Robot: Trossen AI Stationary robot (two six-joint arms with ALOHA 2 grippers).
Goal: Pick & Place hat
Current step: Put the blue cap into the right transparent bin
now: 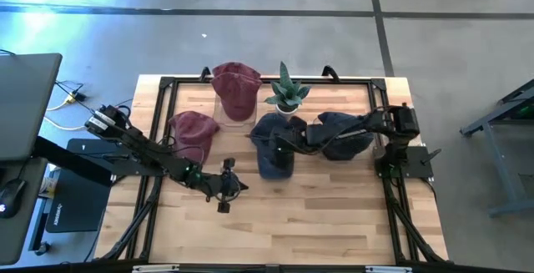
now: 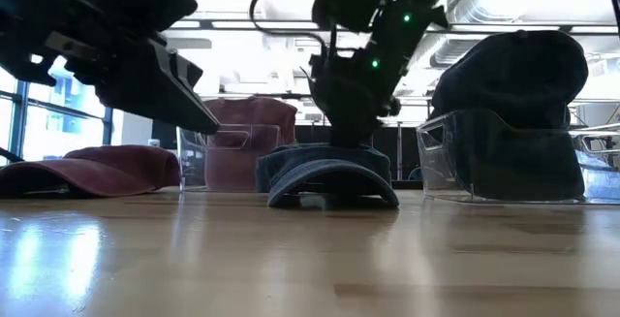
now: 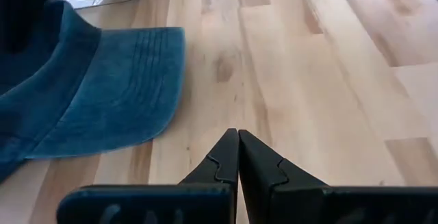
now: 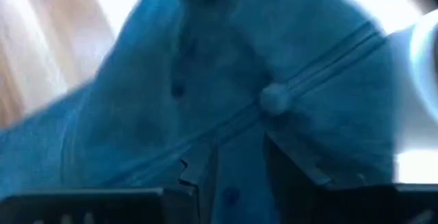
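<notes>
Navy baseball cap (image 1: 274,149) lying flat on the table (image 1: 334,223) near centre, at 6 o'clock from the small potted plant (image 1: 286,92), brim pointing toward 6 o'clock, crown toward the plant. Right claw (image 1: 282,139) pressed down onto the crown, fingers (image 4: 198,166) parted on either side of a fold of blue cloth just below the top button (image 4: 275,98); touching the fabric, though whether actually clamped on it cannot be told. Left claw (image 1: 228,185) hovering at about 8 o'clock from the cap, just off the brim edge, fingers (image 3: 222,162) pressed together on nothing. Likely light and soft: a washed cotton crown that folds and bunches under a pinch, with only the stitched brim (image 3: 113,90) holding any stiffness. Best taken by a pinch of crown fabric near the button, or by the brim edge for a steadier carry; expect sag and swing once lifted. Not fragile, not slippery. Second navy cap (image 1: 344,133) at 3 o'clock on a clear stand (image 2: 504,157); two maroon caps (image 1: 236,89) (image 1: 194,133) at 10 and 9 o'clock.
</notes>
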